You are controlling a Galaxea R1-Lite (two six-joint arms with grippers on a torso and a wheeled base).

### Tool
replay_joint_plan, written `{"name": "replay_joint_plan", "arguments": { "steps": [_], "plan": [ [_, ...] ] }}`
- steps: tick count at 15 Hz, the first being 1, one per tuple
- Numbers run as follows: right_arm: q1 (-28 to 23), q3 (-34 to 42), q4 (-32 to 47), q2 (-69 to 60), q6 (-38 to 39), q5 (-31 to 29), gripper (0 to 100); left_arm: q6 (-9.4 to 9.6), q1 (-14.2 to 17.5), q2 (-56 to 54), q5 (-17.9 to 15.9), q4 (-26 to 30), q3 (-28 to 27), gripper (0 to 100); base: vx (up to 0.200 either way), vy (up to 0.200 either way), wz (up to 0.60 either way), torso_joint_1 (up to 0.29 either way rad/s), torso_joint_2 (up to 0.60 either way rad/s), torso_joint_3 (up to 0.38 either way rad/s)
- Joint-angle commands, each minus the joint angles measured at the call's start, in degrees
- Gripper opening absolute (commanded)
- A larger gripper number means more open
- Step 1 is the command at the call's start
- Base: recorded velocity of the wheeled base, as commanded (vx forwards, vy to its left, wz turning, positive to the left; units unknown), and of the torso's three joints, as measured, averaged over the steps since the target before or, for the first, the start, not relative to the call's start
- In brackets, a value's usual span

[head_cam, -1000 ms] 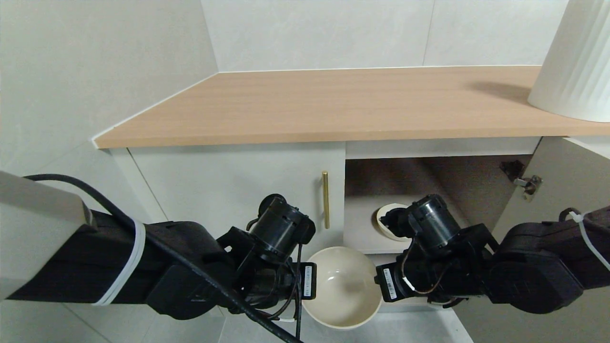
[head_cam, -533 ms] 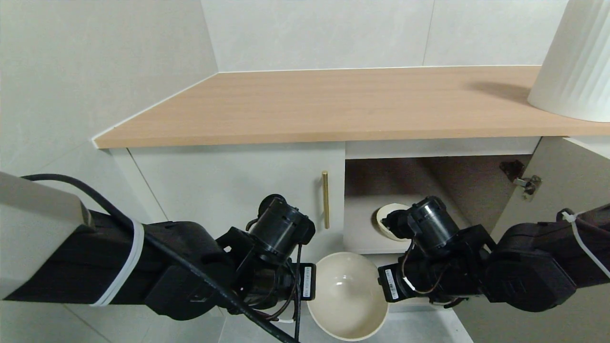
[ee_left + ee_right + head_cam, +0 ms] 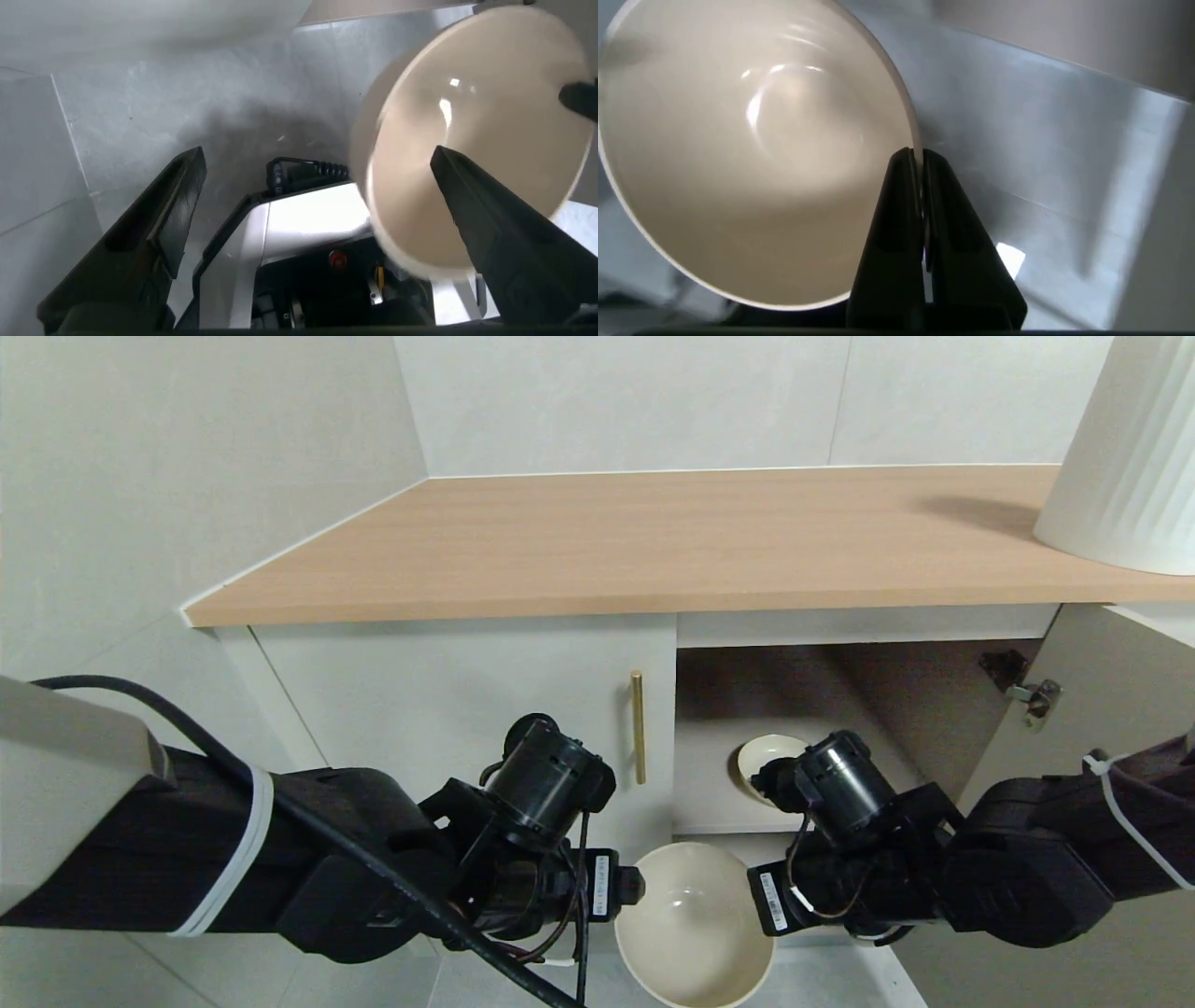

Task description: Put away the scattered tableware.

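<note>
One long light-wood countertop (image 3: 653, 541) runs along the pale tiled wall, capping a white base cabinet (image 3: 448, 709). At the counter's right end stands a tall white ribbed cylinder (image 3: 1130, 457), cut off by the picture's edge. Of the cabinet's two fronts, the left white door is closed, and the right door (image 3: 1111, 709) is swung wide open, so the dim compartment and its pale shelf (image 3: 705, 789) can be seen.

Low in front of the cabinet, between the two black wrists, a large round cream ceramic bowl (image 3: 691, 933) hangs in the air over the grey floor, below the level of the shelf, tilted with its hollow facing up and toward the head camera. The right gripper (image 3: 923, 163) carries it: its two black fingers are pinched together on the bowl's rim, one inside the wall and one outside, on the bowl's right side. The left gripper (image 3: 316, 159) sits just beside the bowl's left edge with its fingers spread wide apart, gripping nothing; from its wrist view one finger overlaps the bowl's outline, and I cannot tell whether it touches.

A second, smaller cream bowl (image 3: 767, 753) rests on the shelf, near its front. A slim upright brass bar handle (image 3: 638, 728) is fixed at the closed door's right edge, and a small metal hinge (image 3: 1036, 693) sits where the open door meets the cabinet
</note>
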Motion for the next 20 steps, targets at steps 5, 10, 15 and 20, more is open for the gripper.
{"name": "replay_joint_plan", "arguments": {
  "steps": [5, 10, 15, 20],
  "plan": [
    [-5.49, -0.28, 1.32, 2.66, -1.27, -4.76, 0, -0.12, 0.09, -0.22, 0.02, 0.00, 0.01, 100, 0.000, 0.000, 0.00, 0.000, 0.00, 0.000],
    [-15.15, -4.94, -2.72, 6.71, 8.31, -4.85, 0, -0.12, 0.09, -0.84, 0.11, 0.00, -0.08, 100, 0.000, 0.000, 0.00, 0.000, 0.00, 0.000],
    [-18.85, -10.48, -6.15, 10.05, 17.54, -4.76, 0, -0.12, 0.26, -0.84, 0.11, 0.00, -0.08, 100, 0.000, 0.000, 0.00, 0.000, 0.00, 0.000],
    [-21.75, -14.96, -7.90, 13.47, 23.43, -4.85, 0, -0.12, 0.26, -0.75, 0.11, 0.00, -0.17, 100, 0.000, 0.000, 0.00, 0.000, 0.00, 0.000]
  ]
}}
